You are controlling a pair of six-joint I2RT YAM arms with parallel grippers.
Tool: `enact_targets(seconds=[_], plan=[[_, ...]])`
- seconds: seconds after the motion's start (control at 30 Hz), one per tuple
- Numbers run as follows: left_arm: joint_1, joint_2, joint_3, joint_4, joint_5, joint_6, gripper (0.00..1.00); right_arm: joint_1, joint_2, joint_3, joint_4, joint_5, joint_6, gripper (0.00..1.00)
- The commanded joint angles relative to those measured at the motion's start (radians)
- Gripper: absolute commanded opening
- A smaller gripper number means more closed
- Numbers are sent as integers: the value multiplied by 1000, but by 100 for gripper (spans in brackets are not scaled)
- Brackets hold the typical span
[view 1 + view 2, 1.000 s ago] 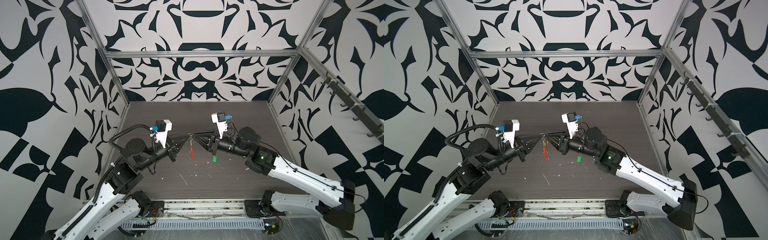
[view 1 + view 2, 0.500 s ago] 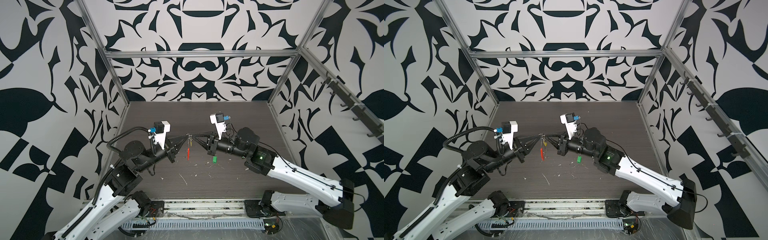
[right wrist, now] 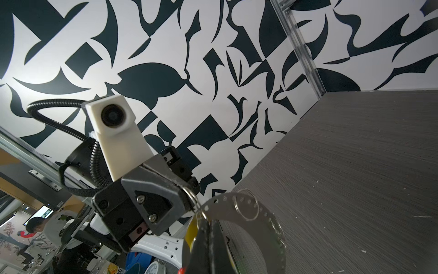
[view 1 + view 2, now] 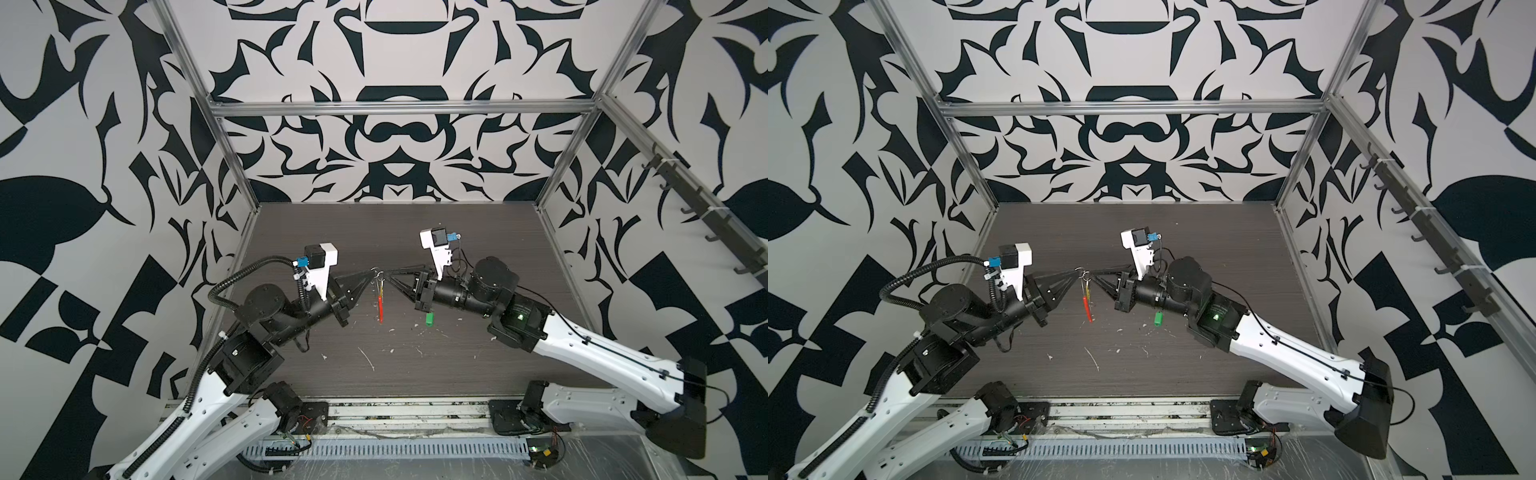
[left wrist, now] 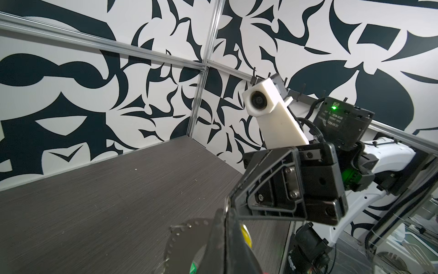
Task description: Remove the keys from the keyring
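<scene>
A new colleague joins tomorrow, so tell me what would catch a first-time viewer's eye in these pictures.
Over the middle of the dark table, the left tool and right tool meet tip to tip in mid-air at the small keyring, its red-ended strip hanging down. A green key lies loose on the table by the right arm. Bold black-and-white walls surround everything.

We see a green key (image 4: 429, 318), a yellow key (image 3: 190, 230), a silver keyring (image 3: 222, 201) with a pale strip ending red, a dark grey streaked worktop (image 4: 478, 365), and black-and-white patterned walls (image 4: 395, 137).
</scene>
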Motion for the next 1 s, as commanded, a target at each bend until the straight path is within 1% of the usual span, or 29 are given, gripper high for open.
enact_targets(seconds=[0.0, 0.27, 0.47, 0.57, 0.63, 0.7, 0.83, 0.97], plan=[[0, -26, -11, 102, 19, 4, 0, -1, 3, -11, 3, -23, 18, 0], [0, -27, -15, 119, 30, 7, 0, -3, 46, 12, -11, -96, 52, 0], [0, -32, -10, 105, 46, 13, 0, -7, 60, 27, -54, -118, 63, 0], [0, -24, 4, 75, 68, 15, 0, -12, 50, 35, -84, -109, 48, 0], [0, -24, 12, 54, 75, 15, 0, -21, 29, 45, -120, -95, 21, 5], [0, -26, 14, 36, 77, 15, 0, -28, 9, 62, -176, -84, -18, 16], [0, -30, 17, 14, 86, 14, 0, -34, -31, 98, -276, -64, -104, 29], [0, -28, 22, 1, 120, 6, 0, -40, -75, 142, -365, -63, -220, 35]])
